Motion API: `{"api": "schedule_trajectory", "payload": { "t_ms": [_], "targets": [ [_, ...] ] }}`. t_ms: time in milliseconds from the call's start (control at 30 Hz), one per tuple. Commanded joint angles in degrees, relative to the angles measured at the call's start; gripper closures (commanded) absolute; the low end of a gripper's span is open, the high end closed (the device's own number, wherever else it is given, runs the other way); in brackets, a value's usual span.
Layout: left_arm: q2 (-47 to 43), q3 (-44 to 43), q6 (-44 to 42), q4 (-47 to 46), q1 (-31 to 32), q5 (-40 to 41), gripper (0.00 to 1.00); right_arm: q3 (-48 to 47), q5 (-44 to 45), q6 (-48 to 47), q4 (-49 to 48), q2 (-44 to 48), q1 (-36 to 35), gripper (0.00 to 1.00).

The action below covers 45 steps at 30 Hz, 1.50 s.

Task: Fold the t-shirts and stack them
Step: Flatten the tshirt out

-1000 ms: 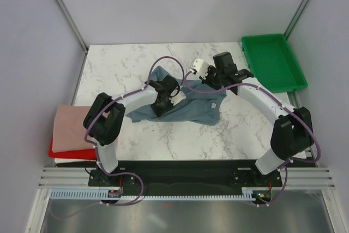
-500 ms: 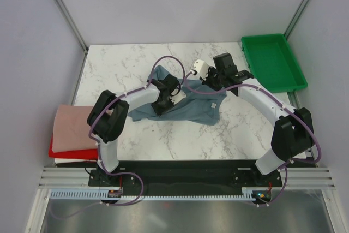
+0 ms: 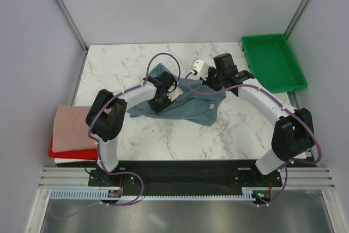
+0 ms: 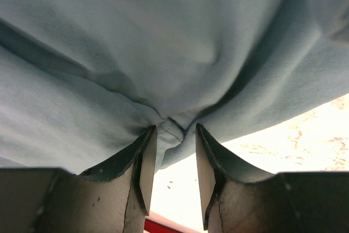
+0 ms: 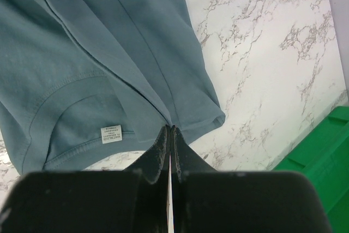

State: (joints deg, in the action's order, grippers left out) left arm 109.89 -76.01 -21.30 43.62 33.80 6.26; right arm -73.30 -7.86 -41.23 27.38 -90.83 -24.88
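The slate blue-grey t-shirt (image 3: 191,105) lies crumpled at the middle of the marble table, its white neck label (image 5: 110,134) facing up. My left gripper (image 3: 163,92) sits over the shirt's left part. In the left wrist view its jaws (image 4: 175,129) stand apart, with a bunched hem (image 4: 170,125) just between the tips. My right gripper (image 3: 210,80) is at the shirt's far right side, shut and empty above the fabric (image 5: 172,128). Folded pale pink (image 3: 71,126), red (image 3: 62,151) and white (image 3: 65,161) t-shirts lie stacked at the table's left edge.
A green plastic tray (image 3: 272,61) stands at the back right corner, also in the right wrist view (image 5: 322,145). Purple cables loop over both arms. Bare marble shows behind and in front of the shirt.
My left gripper has shifted slightly toward the far side and its jaws have widened. The shirt's near edge has drawn in a little. The right gripper has stayed put.
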Motion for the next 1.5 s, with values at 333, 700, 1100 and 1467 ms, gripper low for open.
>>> {"api": "schedule_trajectory", "payload": {
  "t_ms": [333,700,1100,1467],
  "targets": [
    [-0.2,-5.3,2.3,2.1,-4.4,-4.6,0.64,-0.7,-1.0,1.4,-1.8,-0.1,0.2,1.00],
    [-1.5,-3.2,1.7,2.9,-4.0,-6.0,0.68,-1.1,-1.4,1.6,-2.0,-1.1,0.3,1.00],
    [3.0,-4.7,1.6,2.7,-4.0,-6.0,0.69,-0.9,-1.3,1.8,-2.0,-1.1,0.2,1.00],
    [4.3,-4.6,1.3,2.8,-4.0,-5.4,0.71,-0.5,-1.4,1.8,-2.5,-1.3,0.3,1.00]
  ]
}}
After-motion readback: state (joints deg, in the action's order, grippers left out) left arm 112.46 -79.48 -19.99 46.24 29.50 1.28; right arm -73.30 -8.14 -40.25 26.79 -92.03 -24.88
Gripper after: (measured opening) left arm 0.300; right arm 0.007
